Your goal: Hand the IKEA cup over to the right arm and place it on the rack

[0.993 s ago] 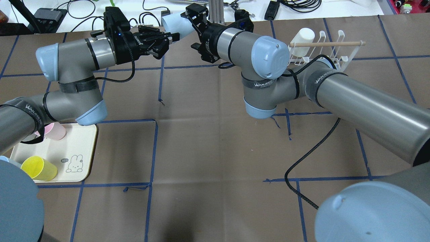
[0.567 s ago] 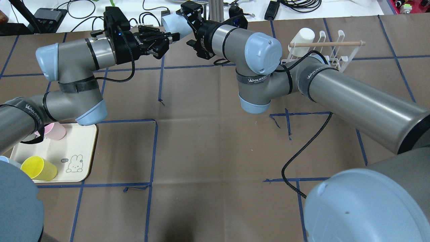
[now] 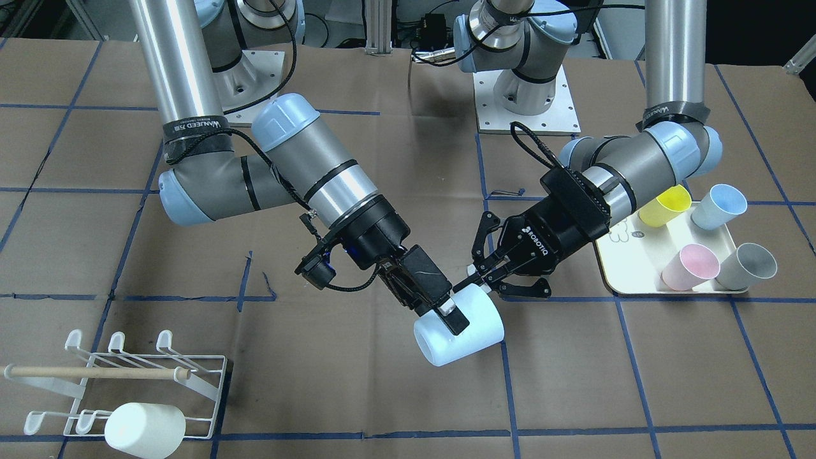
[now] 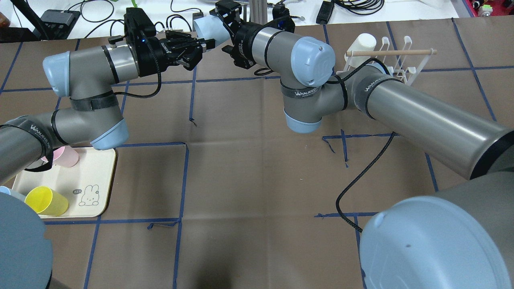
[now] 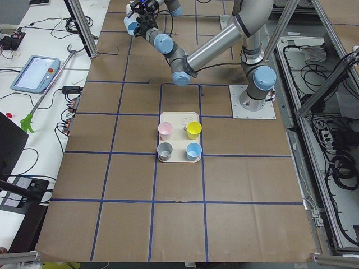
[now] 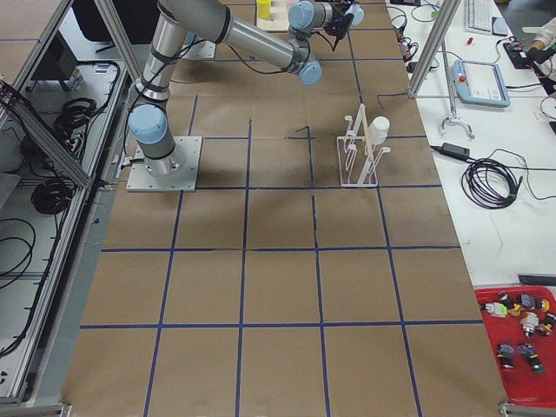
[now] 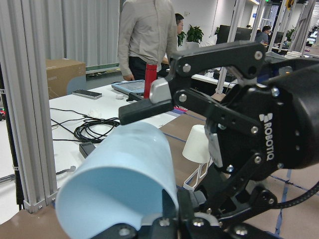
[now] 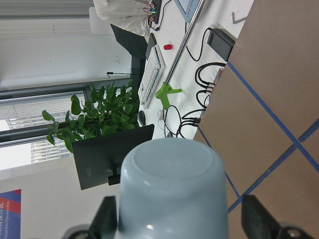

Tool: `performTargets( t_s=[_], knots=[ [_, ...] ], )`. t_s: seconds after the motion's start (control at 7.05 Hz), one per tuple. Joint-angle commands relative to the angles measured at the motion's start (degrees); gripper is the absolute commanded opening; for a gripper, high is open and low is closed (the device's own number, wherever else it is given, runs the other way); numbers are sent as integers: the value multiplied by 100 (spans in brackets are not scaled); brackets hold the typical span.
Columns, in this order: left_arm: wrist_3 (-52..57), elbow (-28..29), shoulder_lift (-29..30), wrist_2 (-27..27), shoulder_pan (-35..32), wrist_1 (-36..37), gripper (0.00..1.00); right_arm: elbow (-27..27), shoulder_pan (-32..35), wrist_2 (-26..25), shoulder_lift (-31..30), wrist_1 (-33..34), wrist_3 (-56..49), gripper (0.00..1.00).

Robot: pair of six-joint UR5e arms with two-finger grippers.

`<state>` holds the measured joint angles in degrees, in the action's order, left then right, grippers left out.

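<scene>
The IKEA cup (image 3: 468,331) is light blue and hangs on its side above the far middle of the table (image 4: 204,28). My left gripper (image 3: 477,277), the one with linkage fingers, is shut on the cup's rim; the left wrist view shows the mouth (image 7: 119,179) between its fingers. The right arm (image 4: 313,60) reaches in from the other side. Its gripper (image 3: 452,322) straddles the cup body, open. In the right wrist view the cup's base (image 8: 172,194) sits between the fingers, with a gap at one side. The white wire rack (image 3: 210,382) holds a white cup (image 3: 143,427).
A cream tray (image 3: 637,268) under my left arm carries yellow (image 3: 666,204), blue (image 3: 717,205), pink (image 3: 688,266) and grey (image 3: 746,266) cups. A black cable (image 4: 361,180) trails over the brown mat. A person (image 7: 149,35) stands beyond the table's far edge.
The right arm's elbow has swung left and its gripper has edged further onto the cup. The left arm and the cup have stayed where they were.
</scene>
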<state>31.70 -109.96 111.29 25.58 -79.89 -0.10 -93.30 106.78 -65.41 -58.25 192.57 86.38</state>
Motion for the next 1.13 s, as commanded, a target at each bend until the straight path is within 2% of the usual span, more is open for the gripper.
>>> performTargets(
  t_s=[0.0,0.14,0.43,0.57,0.99],
  knots=[
    [-6,0,-2,0,0,1,4,-21,0,46,-2,-1,-60,47],
    [-6,0,-2,0,0,1,4,-21,0,55,-2,-1,-69,39],
    [-120,18,-10,8,0,1,7,-30,0,90,-2,-1,-69,36],
    [-129,35,-2,17,9,1,13,-21,0,90,-2,-1,-69,35],
    [-279,88,-2,26,9,9,42,-4,0,90,-2,-9,-69,33]
  ],
)
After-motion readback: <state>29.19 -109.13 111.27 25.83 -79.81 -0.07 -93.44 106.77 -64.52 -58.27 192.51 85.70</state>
